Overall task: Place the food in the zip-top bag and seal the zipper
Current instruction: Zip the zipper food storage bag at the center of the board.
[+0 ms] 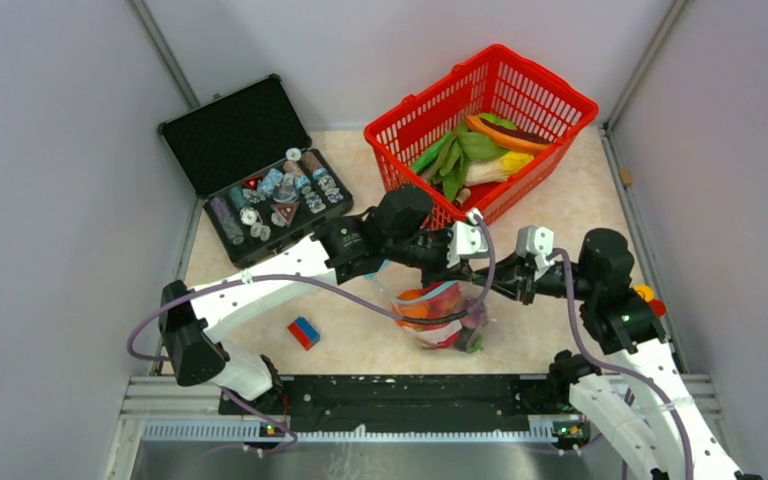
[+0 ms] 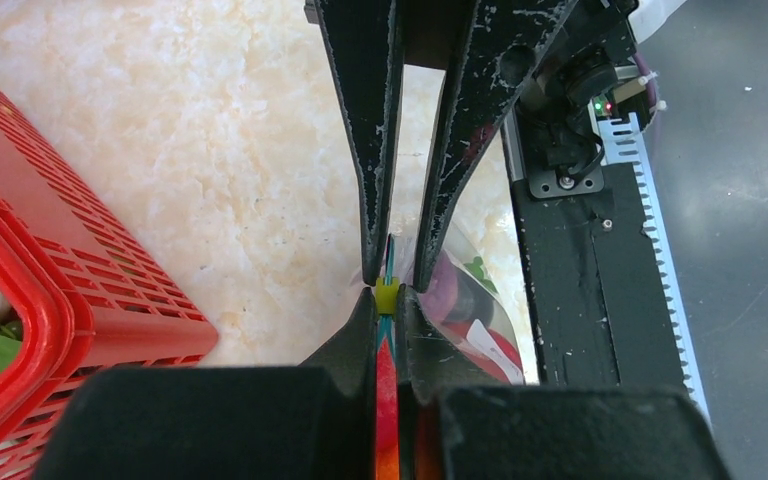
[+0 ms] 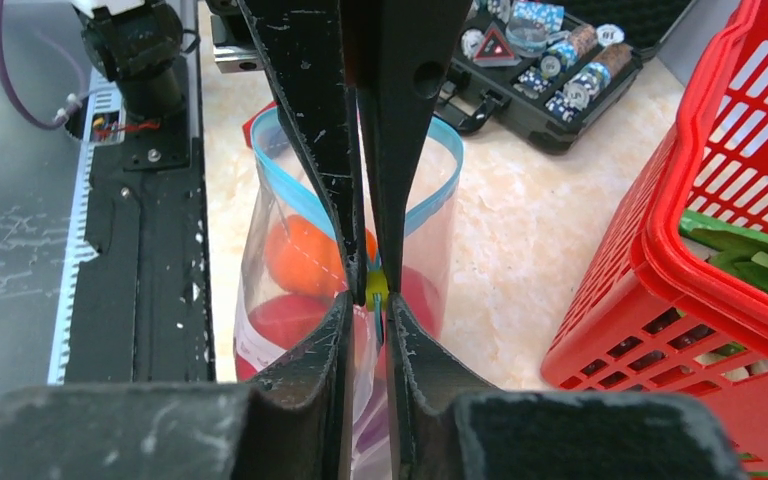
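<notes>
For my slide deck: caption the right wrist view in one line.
Left gripper and right gripper meet at the yellow slider on the zip-top bag's unsealed zipper, food inside, red basket beside.

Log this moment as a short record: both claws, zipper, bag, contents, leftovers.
left claw: shut on the zipper
right claw: slightly parted around the zipper, tip to tip with the left claw
zip-top bag: mouth gaping, not sealed
food: orange and red pieces inside the bag
red basket: green and orange pieces inside
</notes>
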`<state>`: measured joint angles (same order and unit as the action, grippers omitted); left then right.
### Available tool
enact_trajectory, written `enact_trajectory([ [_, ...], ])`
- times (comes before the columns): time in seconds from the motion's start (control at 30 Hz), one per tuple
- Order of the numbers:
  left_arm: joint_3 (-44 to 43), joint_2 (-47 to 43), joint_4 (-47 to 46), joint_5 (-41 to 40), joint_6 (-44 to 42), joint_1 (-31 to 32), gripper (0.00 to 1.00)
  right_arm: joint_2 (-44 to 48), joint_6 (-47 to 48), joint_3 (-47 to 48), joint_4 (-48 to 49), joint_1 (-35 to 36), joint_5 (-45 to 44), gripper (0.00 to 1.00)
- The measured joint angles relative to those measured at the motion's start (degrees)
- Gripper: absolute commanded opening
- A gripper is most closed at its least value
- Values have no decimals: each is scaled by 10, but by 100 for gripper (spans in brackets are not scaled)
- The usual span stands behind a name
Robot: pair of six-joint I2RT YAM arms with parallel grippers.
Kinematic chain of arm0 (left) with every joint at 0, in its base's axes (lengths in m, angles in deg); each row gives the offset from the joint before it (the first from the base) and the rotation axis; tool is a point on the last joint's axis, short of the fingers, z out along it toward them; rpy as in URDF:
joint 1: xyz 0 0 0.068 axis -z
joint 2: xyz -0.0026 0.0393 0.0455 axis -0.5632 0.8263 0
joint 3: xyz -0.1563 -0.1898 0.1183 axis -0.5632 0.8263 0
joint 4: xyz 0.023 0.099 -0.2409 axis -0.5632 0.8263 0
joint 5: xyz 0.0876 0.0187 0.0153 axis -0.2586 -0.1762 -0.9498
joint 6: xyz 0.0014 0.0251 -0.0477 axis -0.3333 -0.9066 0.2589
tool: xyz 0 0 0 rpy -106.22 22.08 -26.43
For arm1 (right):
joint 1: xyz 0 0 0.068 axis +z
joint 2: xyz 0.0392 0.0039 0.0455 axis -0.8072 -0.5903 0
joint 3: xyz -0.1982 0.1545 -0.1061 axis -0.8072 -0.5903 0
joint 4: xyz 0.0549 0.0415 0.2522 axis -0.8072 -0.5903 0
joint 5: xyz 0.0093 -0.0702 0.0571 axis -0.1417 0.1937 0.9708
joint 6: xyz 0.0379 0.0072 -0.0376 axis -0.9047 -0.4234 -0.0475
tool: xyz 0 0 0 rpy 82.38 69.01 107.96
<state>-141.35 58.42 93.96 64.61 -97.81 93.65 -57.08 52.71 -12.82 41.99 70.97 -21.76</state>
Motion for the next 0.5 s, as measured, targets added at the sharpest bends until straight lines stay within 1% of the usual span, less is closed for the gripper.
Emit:
enact_trajectory([
  [0.03, 0, 0, 2, 0, 0, 0, 0, -7, 9, 7, -11, 2, -2, 14],
  [0.1, -1, 0, 6, -1, 0, 0, 0, -16, 25, 18, -33, 8, -7, 24],
  [0.17, -2, 2, 10, 0, 0, 0, 0, -18, 40, 24, -52, 13, -12, 27],
  [0.27, -8, 5, 14, 2, 0, 0, 0, -21, 63, 28, -87, 14, -19, 26],
  [0.37, -13, 8, 16, 2, 0, 0, 0, -26, 83, 40, -120, 15, -27, 18],
  [0.5, -18, 11, 23, 7, 0, 0, 0, -32, 97, 55, -137, 15, -35, 22],
])
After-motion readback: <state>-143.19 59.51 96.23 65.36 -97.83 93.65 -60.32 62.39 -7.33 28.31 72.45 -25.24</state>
